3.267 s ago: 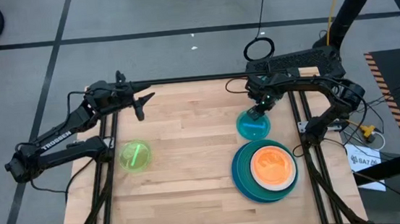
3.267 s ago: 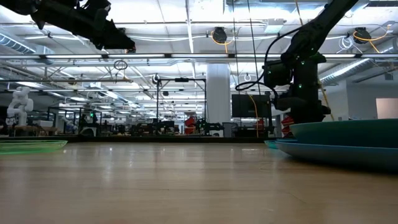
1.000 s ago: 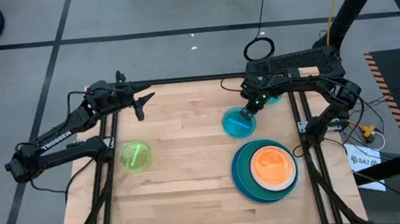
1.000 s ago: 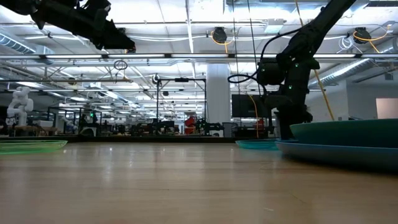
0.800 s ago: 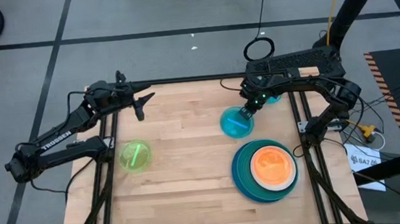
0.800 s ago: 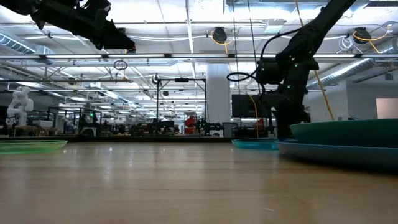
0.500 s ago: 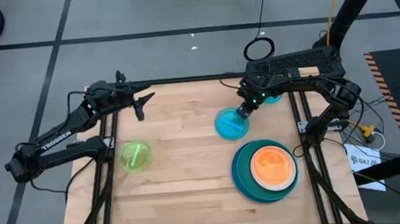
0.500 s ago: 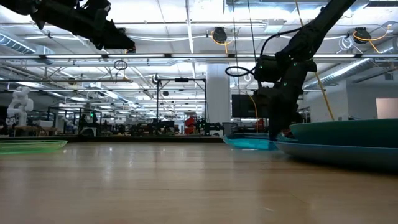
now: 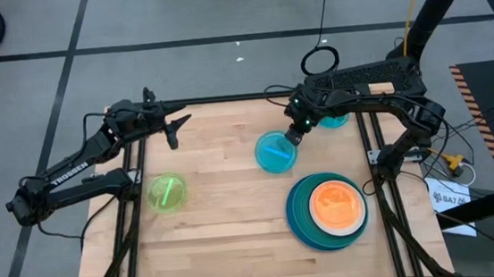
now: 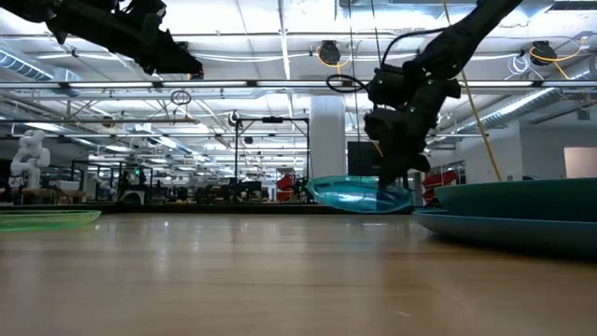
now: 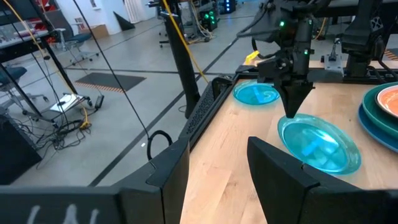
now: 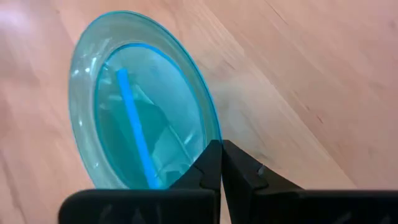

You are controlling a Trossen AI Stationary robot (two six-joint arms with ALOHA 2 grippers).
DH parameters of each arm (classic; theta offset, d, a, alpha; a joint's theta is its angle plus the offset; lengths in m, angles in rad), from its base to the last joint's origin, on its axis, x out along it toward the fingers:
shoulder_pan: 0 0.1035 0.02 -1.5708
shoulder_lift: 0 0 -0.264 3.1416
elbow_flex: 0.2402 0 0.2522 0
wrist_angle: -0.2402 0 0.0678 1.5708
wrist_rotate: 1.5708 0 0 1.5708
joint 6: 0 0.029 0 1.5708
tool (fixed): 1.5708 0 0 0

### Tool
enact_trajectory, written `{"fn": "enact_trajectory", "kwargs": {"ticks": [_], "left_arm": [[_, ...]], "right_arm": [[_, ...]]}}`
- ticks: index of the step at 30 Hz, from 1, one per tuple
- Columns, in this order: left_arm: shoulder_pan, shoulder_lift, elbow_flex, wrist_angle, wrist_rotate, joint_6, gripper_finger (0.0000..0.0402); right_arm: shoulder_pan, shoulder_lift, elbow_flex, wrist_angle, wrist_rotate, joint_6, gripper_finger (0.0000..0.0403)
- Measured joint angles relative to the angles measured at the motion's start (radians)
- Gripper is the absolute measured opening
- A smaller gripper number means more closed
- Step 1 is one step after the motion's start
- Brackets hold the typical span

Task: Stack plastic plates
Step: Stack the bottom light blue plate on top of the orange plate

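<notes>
My right gripper (image 9: 293, 137) is shut on a translucent cyan plate (image 9: 275, 152), which hangs a little above the wood in the low view (image 10: 359, 194). A second cyan plate (image 9: 333, 120) lies flat on the table under the right arm, at the far right. At the near right stands a stack (image 9: 327, 210): an orange plate (image 9: 336, 201) on a white one, on the large blue and teal plates. A lime green plate (image 9: 166, 193) lies flat at the left. My left gripper (image 9: 175, 131) hangs open, high over the far left corner. My right gripper pinches the cyan plate's rim (image 12: 211, 152) between its two fingers, one above the rim and one below, at the plate's far right edge. The fingers (image 10: 392, 177) come from above, pointing down. The plate is lifted clear of the table, clearly tilted.
Bare wood lies between the lime green plate and the stack, across the table's middle (image 9: 227, 212). Black frame rails run along the left (image 9: 132, 211) and right (image 9: 381, 189) sides of the table.
My right gripper has gone toward the table's left edge and up, after closing on the cyan plate. The plate first slid along the wood away from the second cyan plate, then rose clear of the table.
</notes>
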Motion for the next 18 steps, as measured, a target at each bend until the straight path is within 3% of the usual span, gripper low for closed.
{"fn": "enact_trajectory", "kwargs": {"ticks": [5,18], "left_arm": [[0.000,0.000,0.000,-0.002,0.000,0.000,0.0170],[0.000,0.000,0.000,-0.003,0.000,0.000,0.0170]], "right_arm": [[0.032,0.000,0.048,-0.033,-0.012,-0.004,0.0000],[0.183,0.000,0.171,-0.096,-0.227,0.042,0.0000]]}}
